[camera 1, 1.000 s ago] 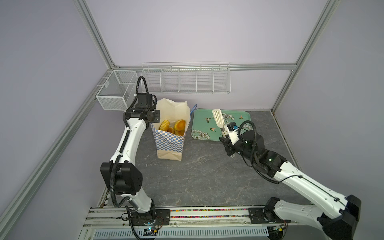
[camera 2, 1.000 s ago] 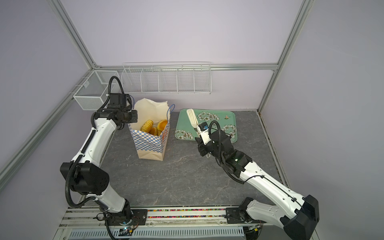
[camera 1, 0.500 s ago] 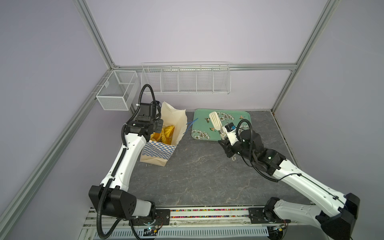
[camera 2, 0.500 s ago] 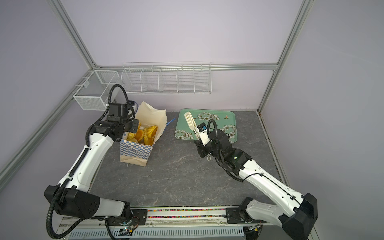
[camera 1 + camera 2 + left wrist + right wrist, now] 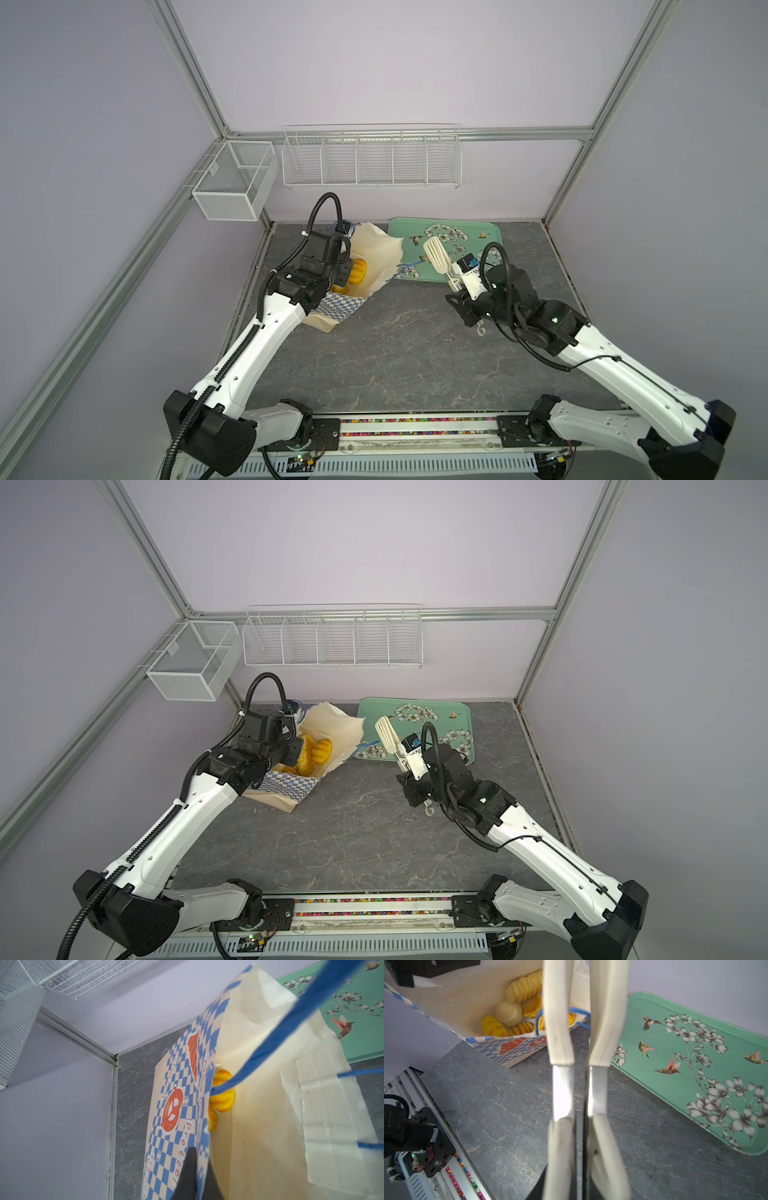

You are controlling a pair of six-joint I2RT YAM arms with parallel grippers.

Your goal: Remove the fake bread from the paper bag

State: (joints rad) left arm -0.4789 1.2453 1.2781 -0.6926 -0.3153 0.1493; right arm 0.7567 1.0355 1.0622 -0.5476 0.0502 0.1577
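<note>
My left tool (image 5: pixel 199 1160) is clamped on the rim of the bag (image 5: pixel 376 257) at ten o'clock on the worktop (image 5: pixel 395 353). It holds the bag tipped so the mouth faces two o'clock, with the bread (image 5: pixel 316 752) inside exposed. My right tool (image 5: pixel 459 286) grips the tongs (image 5: pixel 436 255), blades slightly apart over the tray (image 5: pixel 486 232) edge, aimed at ten o'clock, I judge to reach in.

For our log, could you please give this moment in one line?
left claw shut on tilted blue-checked paper bag; right claw grips cream-tipped metal tongs; golden toy breads inside

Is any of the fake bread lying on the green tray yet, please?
No, the green tray holds no bread; the fake bread in view sits inside the paper bag.
</note>
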